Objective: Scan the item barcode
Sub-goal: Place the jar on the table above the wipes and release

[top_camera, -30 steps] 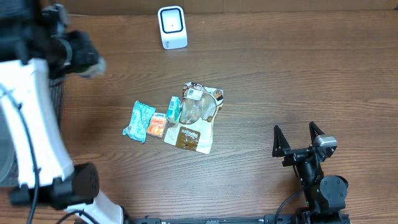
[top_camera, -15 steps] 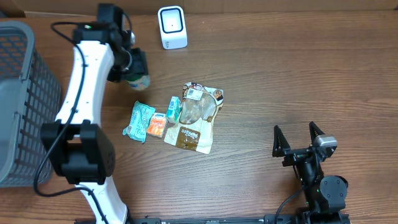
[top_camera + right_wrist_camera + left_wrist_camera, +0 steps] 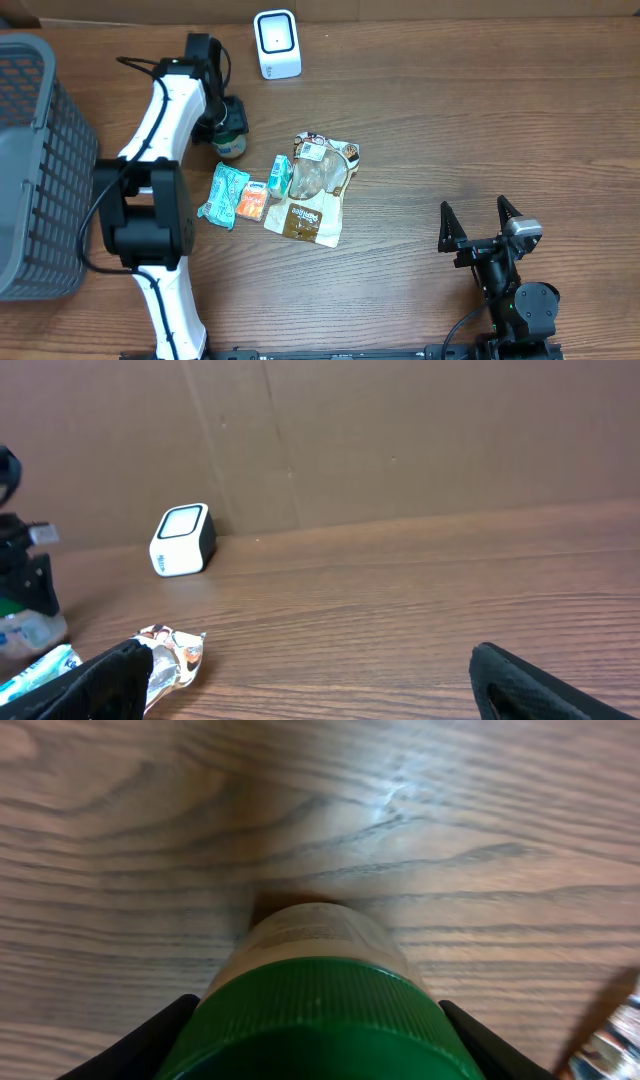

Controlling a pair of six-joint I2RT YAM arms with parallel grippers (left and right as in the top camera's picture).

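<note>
**Left claw carries a green-capped jar close to the scanner**

Seen from above, a wooden table (image 3: 450, 120) holds a small white barcode scanner (image 3: 277, 44) at its far edge. The left gripper (image 3: 228, 118) is reaching towards it and pinches a jar (image 3: 231, 143) by its lid. In the left wrist view, the two dark fingers (image 3: 150, 1035) sit against either side of the ribbed green cap (image 3: 315, 1010). Below the cap is the jar's pale, see-through body. The jar stands upright, near the scanner and a little to its left as seen from above. Whether its base rests on the wood or hangs just above it cannot be told.

The right gripper (image 3: 480, 222) rests well apart at the near right of the table, its jaws spread wide and empty.

A small heap of other goods lies in the middle of the table. It includes a shiny snack pouch (image 3: 310, 190), a small green carton (image 3: 280, 175), an orange packet (image 3: 250, 203) and a teal packet (image 3: 225, 193). A grey mesh basket (image 3: 40, 170) stands at the left edge.

The jar looks stiff and fairly light, and a firm squeeze seems unlikely to dent it. Its smooth round wall would probably slip between the fingers, while the ribbed cap gives a better grip. Holding it by the cap also leaves the side label, where the barcode most likely sits, free to turn towards the scanner's window
</note>
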